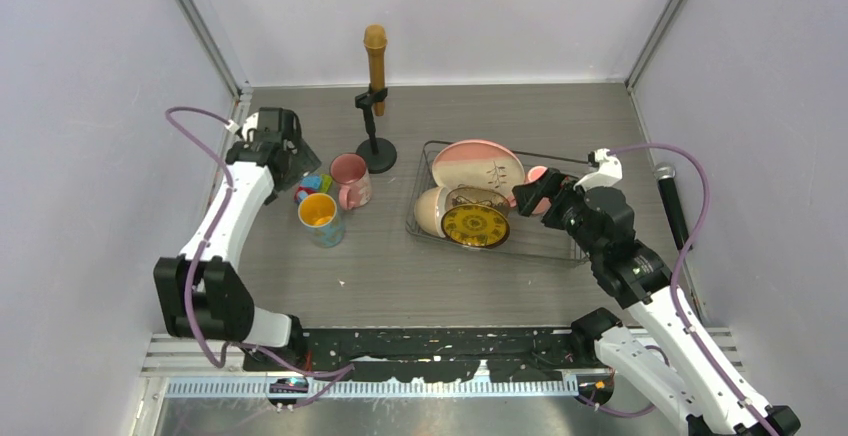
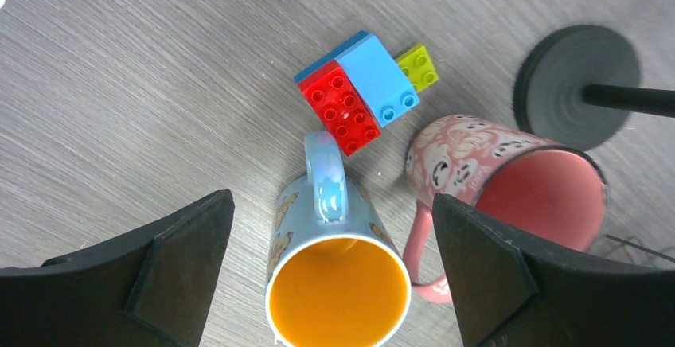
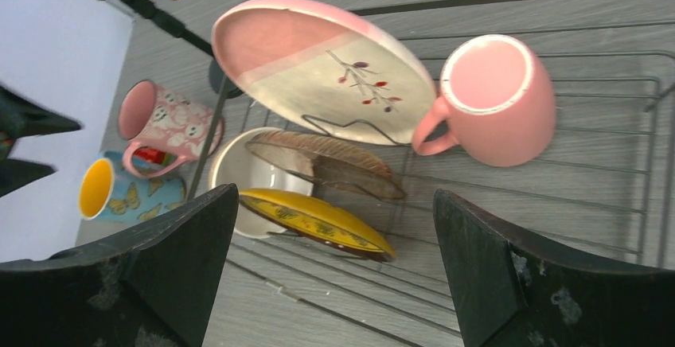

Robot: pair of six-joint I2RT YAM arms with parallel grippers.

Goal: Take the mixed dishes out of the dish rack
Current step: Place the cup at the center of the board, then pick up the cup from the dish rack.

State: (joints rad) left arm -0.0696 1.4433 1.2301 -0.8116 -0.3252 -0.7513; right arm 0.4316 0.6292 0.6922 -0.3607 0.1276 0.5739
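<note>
Black wire dish rack [image 1: 565, 248] sits right of counter centre. It holds a glossy pink-and-cream plate [image 3: 318, 68] leaning on the prongs, a ribbed brown bowl [image 3: 326, 164] on edge, a cream bowl [image 3: 247, 176], a yellow patterned plate [image 3: 318, 221] and a smooth pink mug [image 3: 497, 100]. Nearer the left edge, on the grey wood-grain top: a blue butterfly mug [image 2: 338, 299] with yellow inside, empty, and a patterned pink mug [image 2: 509, 180], empty. Left gripper [image 2: 330, 200] is spread above the blue mug, holding nothing. Right gripper [image 3: 336, 192] is spread over the rack, holding nothing.

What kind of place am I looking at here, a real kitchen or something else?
Probably a robot lab test cell, not a kitchen: plain walls boxing in a grey table, a loaded dish rack, plus toy blocks and a microphone stand.
</note>
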